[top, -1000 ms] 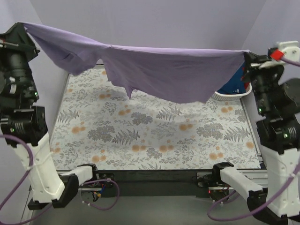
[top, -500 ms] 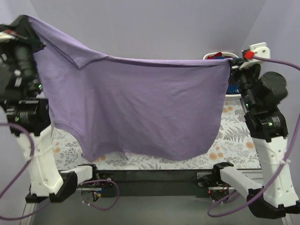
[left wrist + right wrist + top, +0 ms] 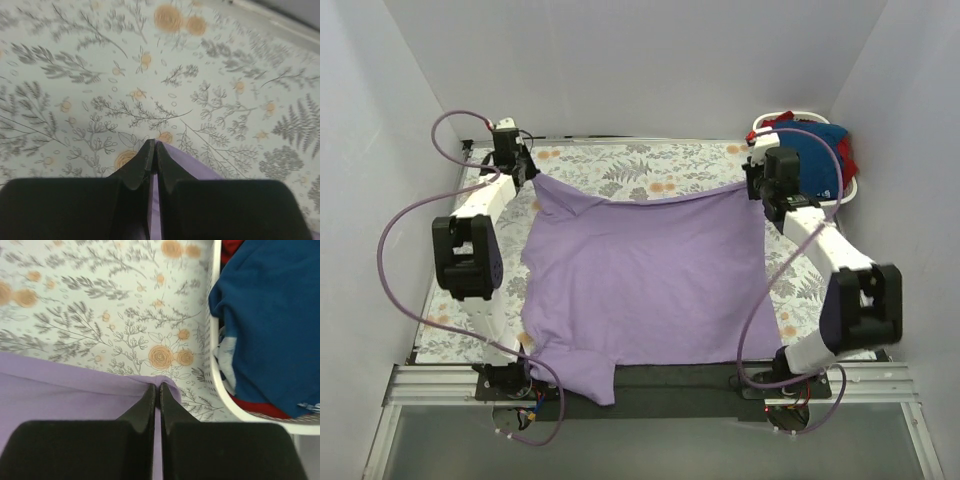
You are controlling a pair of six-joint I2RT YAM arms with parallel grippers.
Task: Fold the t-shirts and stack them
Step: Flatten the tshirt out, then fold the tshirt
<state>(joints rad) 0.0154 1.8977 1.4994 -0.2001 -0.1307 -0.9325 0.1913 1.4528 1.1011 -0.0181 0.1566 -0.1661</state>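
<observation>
The lavender t-shirt lies spread on the floral table, its near end hanging over the front edge. My left gripper is shut on its far left corner, low over the table. My right gripper is shut on its far right corner. The hem between the two grippers sags slightly. The royal-blue t-shirt and the red t-shirt lie in the basket; both also show in the right wrist view, blue over red.
The white plastic laundry basket stands at the far right corner, close beside my right gripper; its rim shows in the right wrist view. Bare floral table lies beyond the shirt. White walls enclose the table.
Both arms have swung from high near the camera down and out to the far side of the table, carrying the lavender shirt from hanging in the air to lying spread on the table.
</observation>
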